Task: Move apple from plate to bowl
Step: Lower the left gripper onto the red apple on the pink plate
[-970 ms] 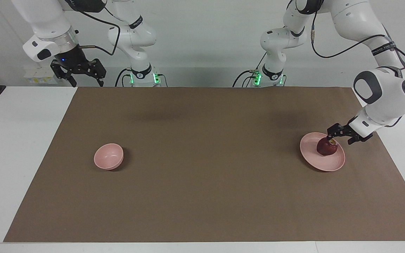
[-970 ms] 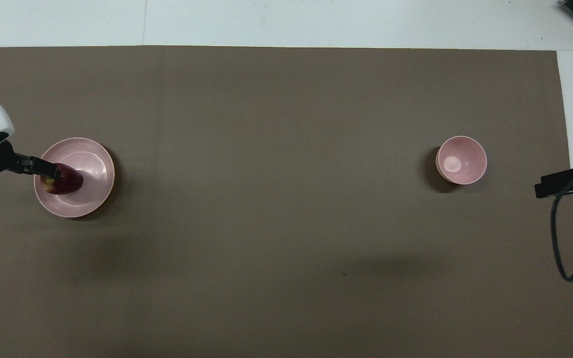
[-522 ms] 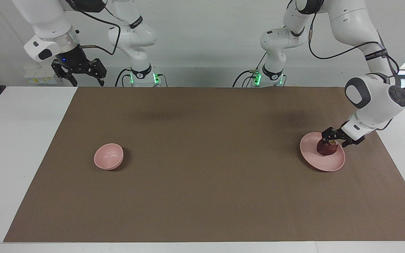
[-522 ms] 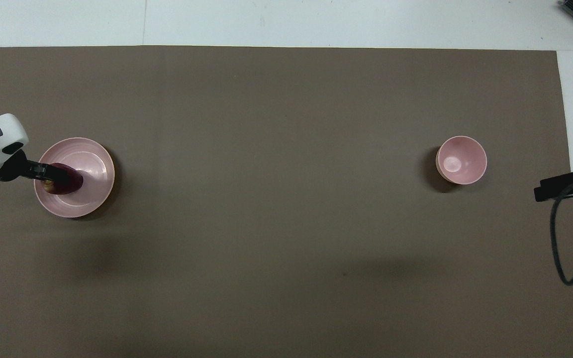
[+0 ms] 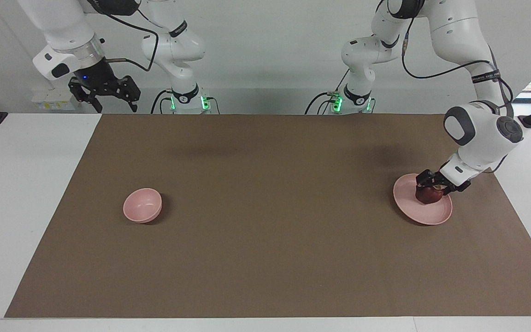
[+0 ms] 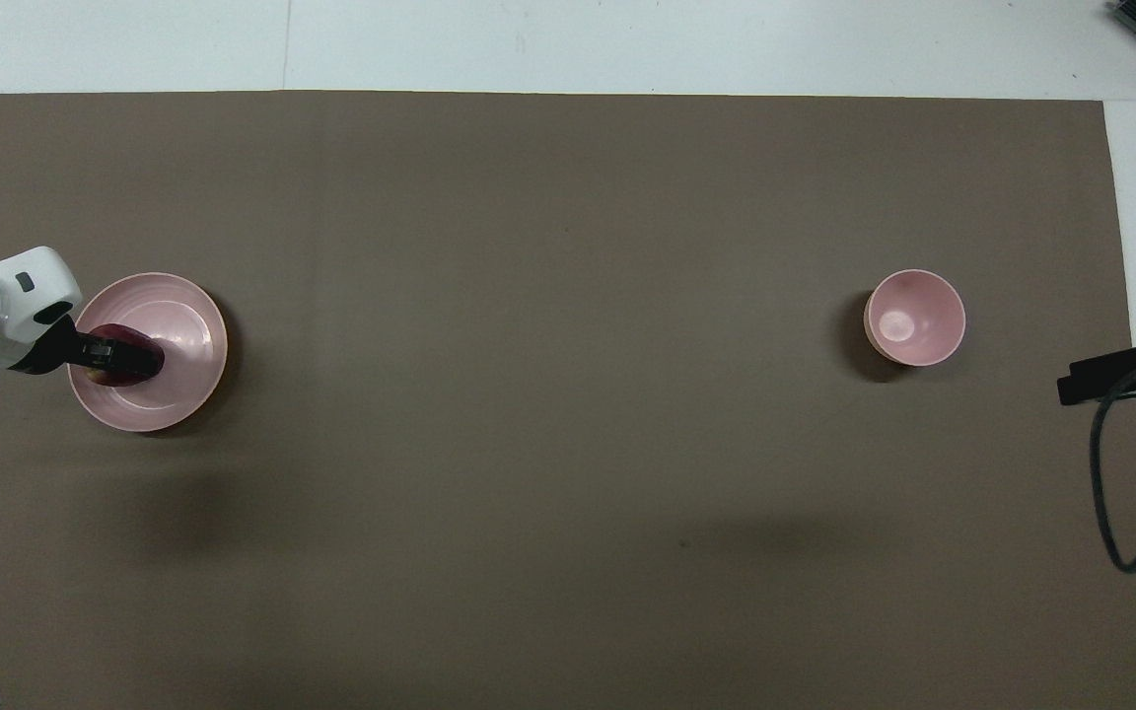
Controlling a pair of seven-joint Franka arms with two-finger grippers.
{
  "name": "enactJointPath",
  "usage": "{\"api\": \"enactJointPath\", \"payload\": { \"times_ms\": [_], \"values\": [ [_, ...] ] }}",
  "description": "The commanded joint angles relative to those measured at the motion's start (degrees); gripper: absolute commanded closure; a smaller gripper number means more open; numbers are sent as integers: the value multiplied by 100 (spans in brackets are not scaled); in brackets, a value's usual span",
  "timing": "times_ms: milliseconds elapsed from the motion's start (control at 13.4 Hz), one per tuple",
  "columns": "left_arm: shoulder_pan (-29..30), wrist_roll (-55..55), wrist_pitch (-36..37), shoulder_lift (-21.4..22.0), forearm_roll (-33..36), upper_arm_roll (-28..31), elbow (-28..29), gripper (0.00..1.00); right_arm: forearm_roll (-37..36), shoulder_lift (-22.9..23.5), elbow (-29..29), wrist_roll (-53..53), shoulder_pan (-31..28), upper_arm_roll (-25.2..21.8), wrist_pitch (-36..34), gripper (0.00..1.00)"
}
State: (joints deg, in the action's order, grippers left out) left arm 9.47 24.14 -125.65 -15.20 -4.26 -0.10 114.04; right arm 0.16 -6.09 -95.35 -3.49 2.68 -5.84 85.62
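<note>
Apple: small dark red apple (image 5: pixel 428 195) lay on the pale pink plate (image 5: pixel 413 210), toward the left arm's end of the desk (image 5: pixel 26 184); not lifted.
Plate: wide and shallow, flat on the brown mat (image 5: pixel 265 212), well apart from the bowl.
Bowl: small deep pink bowl (image 5: pixel 142 205) stood upright and empty toward the right arm's end, on the mat.
Left pincer: left pincer (image 5: pixel 435 183) was down at the apple's top, fingers spread to either side of the fruit, released; no squeeze on the apple seen.
Right pincer: right pincer (image 5: pixel 104 94) hung high over the desk's edge by its own base, fingers apart, holding nothing; this arm waited.
Facing view only: showed the left pincer's height, low enough to reach the apple's upper part, and both splayed fingers; showed the right pincer and part of its arm.
Overhead view only: showed the bowl's bare inside (image 6: pixel 913 318) and the plate's rings (image 6: pixel 183 335); the left pincer (image 6: pixel 109 349) covered most of the apple (image 6: pixel 139 363); of the right arm only a black piece and a cable came in at the edge.
Change from a second earlier: the left wrist and pincer had dropped lower; the apple, plate and bowl had not shifted; the right pincer had drifted slightly and both pincers stayed released.
</note>
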Motion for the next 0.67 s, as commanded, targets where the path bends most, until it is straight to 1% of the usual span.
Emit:
{"api": "enactJointPath", "payload": {
  "times_ms": [0, 75, 149, 299, 373, 448, 522, 597],
  "values": [
    [-112, -241, -214, 113, -66, 1, 223, 55, 379, -147, -142, 112, 14, 30, -11, 0],
    [-173, -338, -153, 122, -66, 1, 206, 96, 388, -147, -142, 208, 14, 65, -19, 0],
    [-183, -357, -109, 113, -66, 1, 171, 100, 397, -147, -142, 287, 14, 74, -19, 0],
    [-218, -549, 40, 131, -66, 1, 40, 100, 397, -156, -142, 314, 14, 74, -28, 0],
    [-253, -811, 276, 157, -66, 1, -109, 100, 397, -174, -160, 314, 14, 83, -28, 0],
    [-314, -997, 731, 140, -57, 1, -337, 100, 397, -191, -221, 314, 14, 83, -20, 0],
    [-402, -1164, 935, 122, -66, 1, -487, 100, 397, -217, -230, 314, 22, 83, -19, 0],
    [-516, -1557, 1033, 131, -57, 19, -575, 100, 406, -218, -239, 331, 22, 83, -19, 0]
  ]
}}
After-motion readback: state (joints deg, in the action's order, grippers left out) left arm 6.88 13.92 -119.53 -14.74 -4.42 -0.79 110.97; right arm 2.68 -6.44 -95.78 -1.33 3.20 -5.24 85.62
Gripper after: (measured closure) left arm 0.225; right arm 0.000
